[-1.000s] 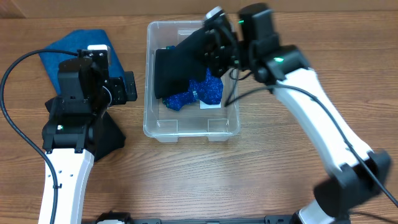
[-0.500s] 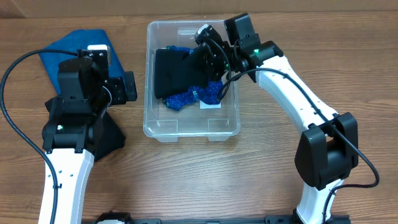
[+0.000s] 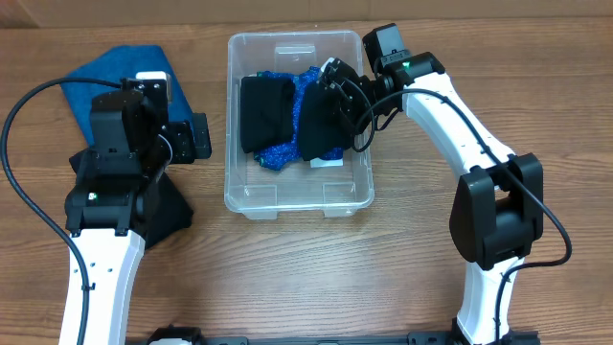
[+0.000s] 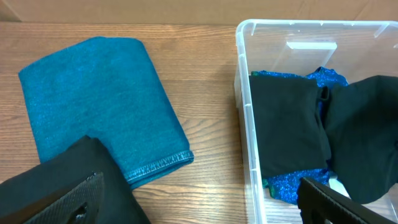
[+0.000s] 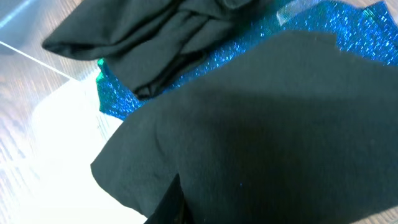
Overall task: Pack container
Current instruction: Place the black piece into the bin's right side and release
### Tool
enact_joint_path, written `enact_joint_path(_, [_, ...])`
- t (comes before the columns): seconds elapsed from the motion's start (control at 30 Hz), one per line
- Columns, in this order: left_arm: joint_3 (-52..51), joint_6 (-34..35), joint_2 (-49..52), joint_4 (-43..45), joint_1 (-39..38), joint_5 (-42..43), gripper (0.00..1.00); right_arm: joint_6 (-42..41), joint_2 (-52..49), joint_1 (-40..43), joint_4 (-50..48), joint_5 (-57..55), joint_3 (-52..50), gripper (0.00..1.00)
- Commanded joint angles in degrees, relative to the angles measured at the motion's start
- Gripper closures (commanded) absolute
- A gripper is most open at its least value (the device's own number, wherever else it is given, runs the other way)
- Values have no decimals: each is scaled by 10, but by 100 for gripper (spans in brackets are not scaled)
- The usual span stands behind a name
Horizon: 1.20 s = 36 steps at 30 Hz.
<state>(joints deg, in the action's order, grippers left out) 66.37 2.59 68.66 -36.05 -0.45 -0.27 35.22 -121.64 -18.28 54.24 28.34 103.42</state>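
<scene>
The clear container (image 3: 297, 203) stands mid-table. In it lie a folded black cloth (image 3: 265, 113) on the left and a sparkly blue cloth (image 3: 283, 151) beneath. My right gripper (image 3: 343, 101) is shut on a second black cloth (image 3: 319, 129) and holds it low over the container's right half. In the right wrist view this cloth (image 5: 280, 124) fills most of the picture above the blue cloth (image 5: 118, 102). My left gripper (image 3: 196, 136) is open and empty, left of the container (image 4: 245, 93), over bare wood (image 4: 199, 205).
A folded teal towel (image 3: 101, 72) lies at the back left, also in the left wrist view (image 4: 93, 99). Another black cloth (image 3: 170, 209) lies under the left arm. A white label (image 3: 326, 163) shows on the container's floor.
My right gripper has swung the black cloth rightward and down, from over the folded black cloth to the container's right half. The left arm has not moved.
</scene>
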Motion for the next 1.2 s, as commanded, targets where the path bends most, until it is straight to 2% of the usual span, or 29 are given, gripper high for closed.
enact_joint_path(0.0, [13, -8, 3, 0, -3, -1, 0, 17, 7, -12, 20, -29, 45, 96])
enact_joint_path(0.2, [13, -8, 3, -1, -3, -1, 0, 28, 7, -41, 33, -73, 142, 96])
enact_joint_path(0.4, [13, -8, 3, -1, -3, -1, 0, 19, -12, -50, 19, -76, 149, 96])
enact_joint_path(0.43, [13, -9, 3, -1, -3, -1, 0, 4, -26, -47, 21, -83, 149, 95])
enact_joint_path(0.47, [13, -8, 3, -1, -3, -1, 0, -10, -42, -41, 26, -89, 149, 86])
enact_joint_path(0.57, [13, -9, 3, -2, -3, -2, 0, -52, -87, -14, 56, -96, 149, 81])
enact_joint_path(0.63, [13, -9, 3, -1, -3, -2, 0, -84, -94, 5, 64, -99, 149, 7])
enact_joint_path(0.67, [13, -9, 3, -1, -3, -2, 0, -97, -94, 12, 63, -99, 150, 0])
enact_joint_path(0.9, [13, -9, 3, -1, -3, -2, 0, -121, -89, 11, 79, -116, 155, 0])
enact_joint_path(1.07, [13, -9, 3, -1, -3, -2, 0, -122, -36, -40, 93, -234, 215, 0])
enact_joint_path(1.17, [13, -9, 3, -1, -3, -2, 0, -164, 7, -40, 93, -299, 268, 0])
